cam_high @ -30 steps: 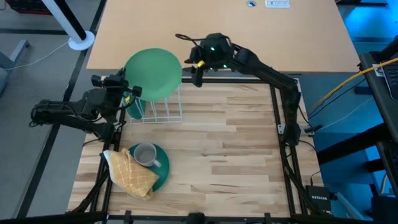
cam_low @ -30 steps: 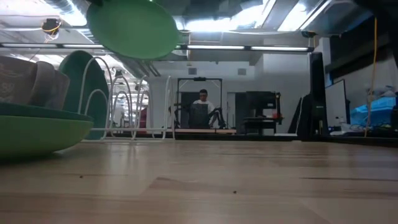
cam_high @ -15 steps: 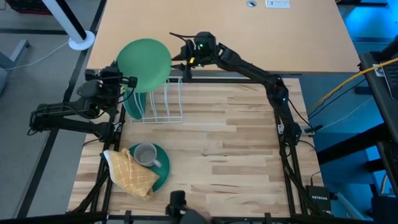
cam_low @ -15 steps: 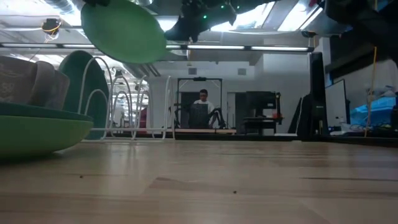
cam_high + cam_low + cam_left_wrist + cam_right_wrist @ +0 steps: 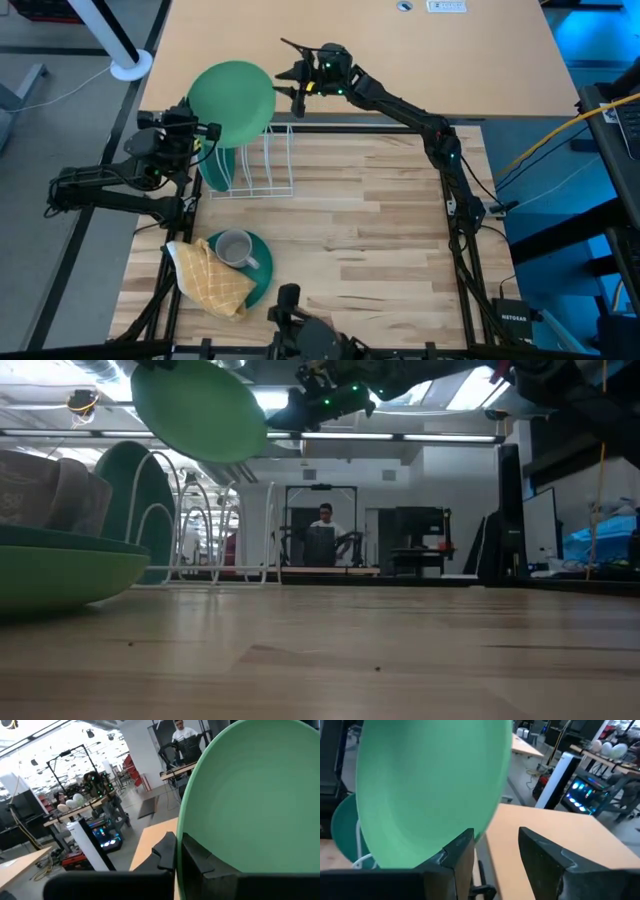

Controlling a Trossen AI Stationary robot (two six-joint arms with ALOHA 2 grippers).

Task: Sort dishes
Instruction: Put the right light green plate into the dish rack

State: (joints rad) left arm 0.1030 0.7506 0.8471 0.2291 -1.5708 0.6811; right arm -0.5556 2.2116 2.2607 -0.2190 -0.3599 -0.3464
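Pale wood table (image 5: 370, 230), white wire rack (image 5: 262, 165), seated person (image 5: 322, 535) beyond

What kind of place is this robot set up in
Most likely a robotics lab or shared workshop, not a kitchen. Behind the wooden table are workbenches with equipment, open ceiling lights, and a person at a far desk.

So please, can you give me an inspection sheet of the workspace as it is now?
Surface: wooden table.
Job's things: light green plate held above the white wire rack, teal plate standing in it; grey mug on another teal plate.
Clutter: yellow checked cloth.
Grippers: left gripper shut on the light green plate's rim; right gripper open beside it.
Cables: yellow cable.
Surroundings: seated person far behind.
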